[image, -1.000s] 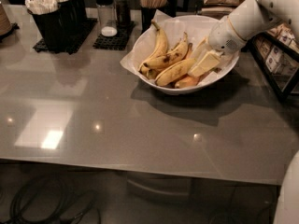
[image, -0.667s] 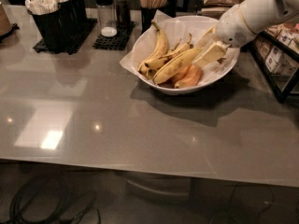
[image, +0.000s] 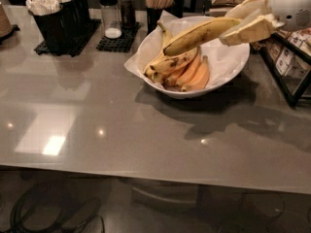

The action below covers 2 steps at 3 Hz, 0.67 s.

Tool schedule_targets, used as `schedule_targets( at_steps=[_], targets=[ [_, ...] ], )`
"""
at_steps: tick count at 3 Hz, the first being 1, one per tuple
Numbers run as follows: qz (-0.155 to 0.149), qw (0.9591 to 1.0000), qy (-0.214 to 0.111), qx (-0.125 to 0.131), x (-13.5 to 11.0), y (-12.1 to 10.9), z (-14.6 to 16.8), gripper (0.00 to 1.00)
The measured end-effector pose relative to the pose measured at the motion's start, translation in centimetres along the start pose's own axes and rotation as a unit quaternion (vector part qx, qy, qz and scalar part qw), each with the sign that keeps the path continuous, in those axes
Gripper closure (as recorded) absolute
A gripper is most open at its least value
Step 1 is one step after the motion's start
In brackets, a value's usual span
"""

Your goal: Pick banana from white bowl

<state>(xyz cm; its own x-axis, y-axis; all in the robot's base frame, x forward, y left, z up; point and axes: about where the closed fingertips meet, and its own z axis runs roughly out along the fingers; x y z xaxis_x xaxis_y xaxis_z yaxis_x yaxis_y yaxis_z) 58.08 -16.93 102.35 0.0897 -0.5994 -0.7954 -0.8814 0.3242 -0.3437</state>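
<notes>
The long yellow banana [image: 200, 35] hangs in the air above the white bowl [image: 228, 69], tilted with its free end pointing down-left. My gripper [image: 240, 24] is at the upper right, shut on the banana's right end and holding it clear of the other fruit. The wide white bowl, lined with crinkled paper, sits on the grey counter. It still holds smaller brown-spotted bananas [image: 167, 64] and orange-toned stubby ones [image: 194, 74].
Behind the bowl stand a black holder with white utensils [image: 53, 13], salt and pepper shakers [image: 116, 11] on a black mat, and a cup of straws [image: 158, 1]. A dark wire rack with packets [image: 291, 67] stands at the right. The counter's front edge runs near the bottom.
My gripper has risen from inside the bowl up and to the right, lifting the long banana out of the pile. The orange-toned bananas beneath now show.
</notes>
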Motion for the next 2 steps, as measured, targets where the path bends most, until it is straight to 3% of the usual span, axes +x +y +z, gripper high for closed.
schedule_targets(
  at_steps=[1,2],
  targets=[
    [0.044,0.9955,-0.080,0.026,-3.2,3.8,-1.9,1.00],
    [0.122,0.9824,-0.131,0.051,-1.9,7.1,-2.6,1.00]
  ],
)
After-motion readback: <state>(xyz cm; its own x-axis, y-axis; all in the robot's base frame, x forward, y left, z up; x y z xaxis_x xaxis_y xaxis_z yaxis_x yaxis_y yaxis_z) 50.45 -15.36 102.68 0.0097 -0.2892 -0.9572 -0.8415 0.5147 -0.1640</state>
